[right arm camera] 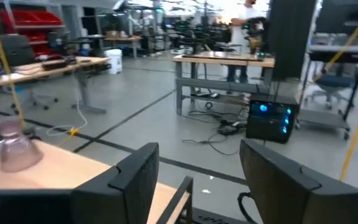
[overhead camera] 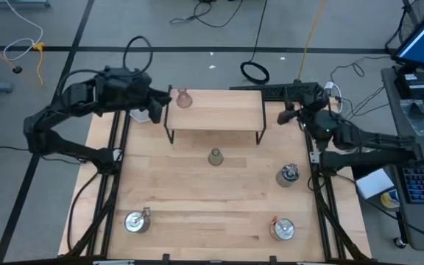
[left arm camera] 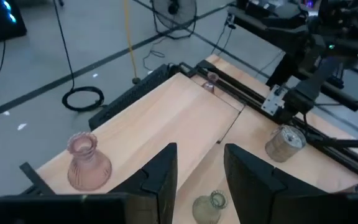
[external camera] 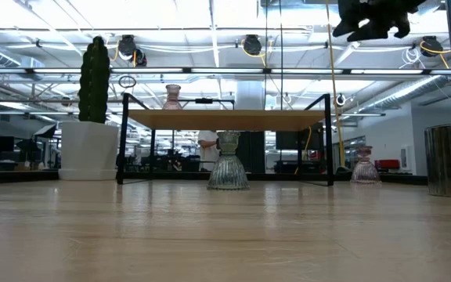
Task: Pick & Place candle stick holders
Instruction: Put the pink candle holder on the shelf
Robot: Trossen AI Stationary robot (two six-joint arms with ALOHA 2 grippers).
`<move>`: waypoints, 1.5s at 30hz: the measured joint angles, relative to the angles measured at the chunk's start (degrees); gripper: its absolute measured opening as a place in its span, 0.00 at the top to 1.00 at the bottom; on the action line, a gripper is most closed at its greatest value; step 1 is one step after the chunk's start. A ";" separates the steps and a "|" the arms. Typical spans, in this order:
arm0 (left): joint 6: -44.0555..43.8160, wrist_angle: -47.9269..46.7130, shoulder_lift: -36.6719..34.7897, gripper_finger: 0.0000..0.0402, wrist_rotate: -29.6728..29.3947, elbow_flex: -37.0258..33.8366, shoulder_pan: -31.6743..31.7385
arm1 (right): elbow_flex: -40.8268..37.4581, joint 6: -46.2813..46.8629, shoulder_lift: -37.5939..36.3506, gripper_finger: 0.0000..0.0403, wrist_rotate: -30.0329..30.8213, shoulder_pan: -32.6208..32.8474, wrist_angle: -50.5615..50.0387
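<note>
The pale wooden table fills the scene, ringed by grey floor with black cables; beyond it the low view shows a bright hall of benches. On its far half stands a low wooden shelf on thin black metal legs, long axis running left to right.

On the shelf's far left corner a pale pink cone-shaped glass candle holder stands upright, mouth up. A second pale pink glass holder stands upright on the table's far right edge, beside the shelf. An olive-green cone-shaped glass holder stands upright just in front of the shelf, near its middle.

Three shiny silver round metal holders sit well apart: one on the right, one at the near left, one at the near right. A white-potted green cactus stands at the far left.

The left gripper hovers just left of the shelf's pink holder, fingers apart, holding nothing. The right gripper hangs off the shelf's far right end, fingers parted and empty.
</note>
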 joint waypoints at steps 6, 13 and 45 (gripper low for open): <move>0.30 9.13 -8.91 0.67 -0.35 -11.87 -1.65 | 6.10 10.76 1.77 0.52 -5.80 -4.46 -15.91; 1.29 14.62 -19.72 0.67 -0.34 -23.11 -3.78 | 8.18 16.66 3.72 0.54 -15.76 -11.10 -25.08; -0.31 17.45 -36.53 0.67 -1.90 -37.13 -7.22 | 8.20 16.90 20.28 0.55 -46.20 -43.04 -41.08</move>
